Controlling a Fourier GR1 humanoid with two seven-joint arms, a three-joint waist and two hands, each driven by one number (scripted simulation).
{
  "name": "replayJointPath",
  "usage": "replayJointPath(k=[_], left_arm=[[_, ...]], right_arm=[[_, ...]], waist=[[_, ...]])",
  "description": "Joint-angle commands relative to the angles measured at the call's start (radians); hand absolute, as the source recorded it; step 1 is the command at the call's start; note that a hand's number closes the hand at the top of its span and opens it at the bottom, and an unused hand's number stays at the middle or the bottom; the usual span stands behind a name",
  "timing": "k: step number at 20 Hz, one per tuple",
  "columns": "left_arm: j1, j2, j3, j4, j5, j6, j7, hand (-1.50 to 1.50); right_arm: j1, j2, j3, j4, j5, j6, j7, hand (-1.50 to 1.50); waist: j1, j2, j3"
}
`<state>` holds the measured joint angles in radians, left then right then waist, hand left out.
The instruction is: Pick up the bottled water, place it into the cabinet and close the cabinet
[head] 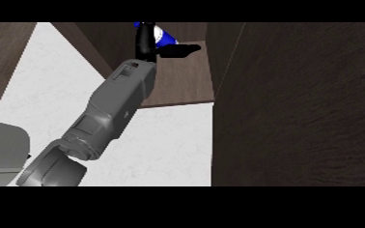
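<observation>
A pale, marbled table (164, 140) is being shown from steeply above, with a dark wooden cabinet (185, 84) standing open on it at the far side and its door (292, 111) swung out along the right of the view. One grey forearm is being extended from the lower left across the table and into the cabinet's opening; which arm it is cannot be settled from this view alone, though it is being taken here as the left one. The left hand (160, 48) is being held deep inside the cabinet, its fingers (146, 36) curled round the bottled water (162, 36), of which only a blue and white part is showing past them, while the thumb is being pointed off to the right. The bottle is lying directly within the grasp, above the cabinet's floor near the back wall, its long axis seemingly tilted, though most of it is being hidden. Whether its base is touching the floor cannot be told. The release appears to be what is coming next, followed by the door. No other hand is being shown.
</observation>
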<state>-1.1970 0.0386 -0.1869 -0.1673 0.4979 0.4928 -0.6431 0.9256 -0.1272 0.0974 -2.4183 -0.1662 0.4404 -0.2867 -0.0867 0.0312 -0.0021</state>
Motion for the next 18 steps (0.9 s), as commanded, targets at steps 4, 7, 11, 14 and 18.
replayJointPath(k=[4, 7, 11, 14, 18], left_arm=[[0.021, -0.037, 0.026, -0.037, 0.030, -0.091, -0.074, -1.50], [0.038, -0.038, 0.023, -0.048, 0.027, -0.127, -0.071, -1.50], [0.083, -0.038, -0.005, -0.133, 0.033, -0.139, -0.023, -1.50], [0.160, -0.038, -0.045, -0.227, 0.067, -0.122, -0.011, -1.50], [0.256, -0.039, -0.084, -0.349, 0.060, -0.192, 0.028, -1.50]], right_arm=[[0.011, 0.010, 0.010, -0.059, -0.044, -0.002, 0.033, -1.50], [0.020, 0.009, 0.021, -0.137, -0.077, -0.036, 0.125, -1.50], [0.003, 0.013, 0.006, -0.121, -0.093, -0.048, 0.143, -1.50], [0.061, 0.029, 0.057, -0.146, -0.068, -0.036, 0.126, -1.50], [0.077, 0.057, 0.083, -0.123, -0.007, -0.052, 0.092, -1.50]], waist=[[0.020, -0.013, 0.001], [0.039, -0.017, 0.001], [0.075, -0.031, 0.001], [0.070, -0.038, 0.001], [0.095, -0.045, 0.001]])
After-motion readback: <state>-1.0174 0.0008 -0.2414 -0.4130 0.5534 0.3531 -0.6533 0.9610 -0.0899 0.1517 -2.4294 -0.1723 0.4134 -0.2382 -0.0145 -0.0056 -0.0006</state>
